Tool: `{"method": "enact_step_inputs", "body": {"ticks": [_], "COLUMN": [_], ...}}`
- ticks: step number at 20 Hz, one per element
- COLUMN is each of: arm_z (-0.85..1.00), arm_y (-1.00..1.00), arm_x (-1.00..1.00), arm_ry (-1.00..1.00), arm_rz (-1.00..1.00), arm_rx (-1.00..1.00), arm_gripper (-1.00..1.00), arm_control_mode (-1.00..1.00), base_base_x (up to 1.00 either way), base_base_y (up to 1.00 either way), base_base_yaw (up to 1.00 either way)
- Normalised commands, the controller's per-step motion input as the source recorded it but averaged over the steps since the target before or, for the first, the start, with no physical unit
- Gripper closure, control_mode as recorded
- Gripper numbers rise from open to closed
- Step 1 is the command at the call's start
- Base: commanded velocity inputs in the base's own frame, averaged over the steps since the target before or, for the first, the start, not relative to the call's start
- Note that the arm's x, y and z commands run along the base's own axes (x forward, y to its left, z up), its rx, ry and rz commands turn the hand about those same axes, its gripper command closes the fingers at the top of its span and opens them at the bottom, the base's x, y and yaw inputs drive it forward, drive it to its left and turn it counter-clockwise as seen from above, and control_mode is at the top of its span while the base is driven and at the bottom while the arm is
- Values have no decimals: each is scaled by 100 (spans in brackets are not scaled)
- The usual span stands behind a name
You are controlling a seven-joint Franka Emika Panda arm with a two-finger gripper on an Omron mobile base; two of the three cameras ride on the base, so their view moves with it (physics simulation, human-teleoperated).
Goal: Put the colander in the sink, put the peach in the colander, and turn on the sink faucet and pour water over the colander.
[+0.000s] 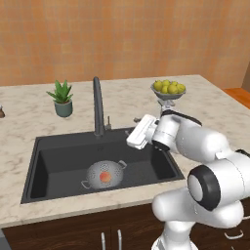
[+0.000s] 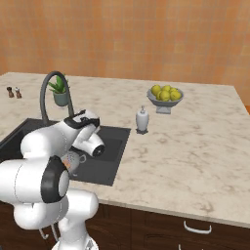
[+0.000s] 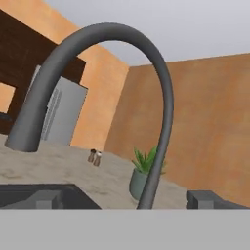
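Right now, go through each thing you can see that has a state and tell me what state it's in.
colander: upright in the sink basin, holding the peach
peach: inside the colander
sink: no water visible
sink faucet: no water running, spout over the basin
fingers: open, empty, near the faucet
fruit bowl: upright on the counter, full of yellow-green fruit

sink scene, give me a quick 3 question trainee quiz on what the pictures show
1. True or false: the small orange-pink peach lies inside the silver perforated colander.
2. Where does the colander sit? A) marble counter B) dark rectangular sink basin C) grey pedestal fruit bowl
3. Fill in: in the hand view the gripper faces the dark gooseneck ____.

Key: 1 true; 2 B; 3 faucet
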Motion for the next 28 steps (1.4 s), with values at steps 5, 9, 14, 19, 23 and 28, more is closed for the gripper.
{"method": "enact_step_inputs", "body": {"ticks": [5, 9, 14, 19, 23, 28], "arm_z": [25, 0, 0, -19, -11, -29], "arm_y": [-6, 1, 2, 18, 24, 25], "arm_x": [38, 30, 35, 16, 21, 21], "arm_ry": [20, 6, 0, 0, 0, 0], "arm_rz": [3, 10, 11, 9, 1, 0], "arm_rx": [2, 4, 9, 1, 0, -1], "arm_gripper": [-100, -100, -100, -100, -100, -100], "arm_control_mode": [-100, -100, -100, -100, -100, -100], "base_base_x": [0, 0, 0, 0, 0, 0], "base_base_y": [0, 0, 0, 0, 0, 0], "base_base_yaw": [0, 0, 0, 0, 0, 0]}}
